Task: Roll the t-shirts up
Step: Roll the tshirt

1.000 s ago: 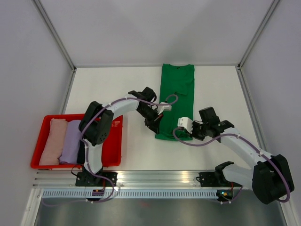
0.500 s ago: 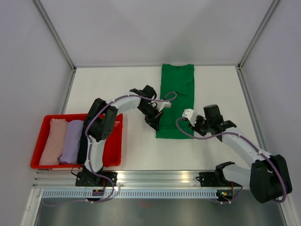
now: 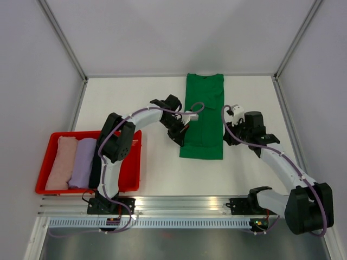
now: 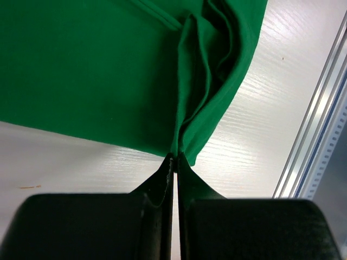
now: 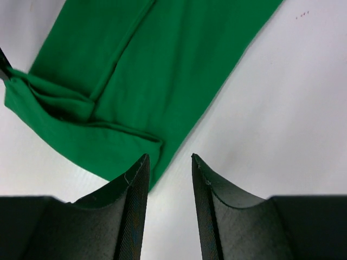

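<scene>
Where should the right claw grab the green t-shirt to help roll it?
Probably the near right corner of the green t-shirt, coming in from the right. The shirt lies flat as a long folded strip, the left claw pinches its near left corner, and the open right claw hovers just beside the free one.
</scene>
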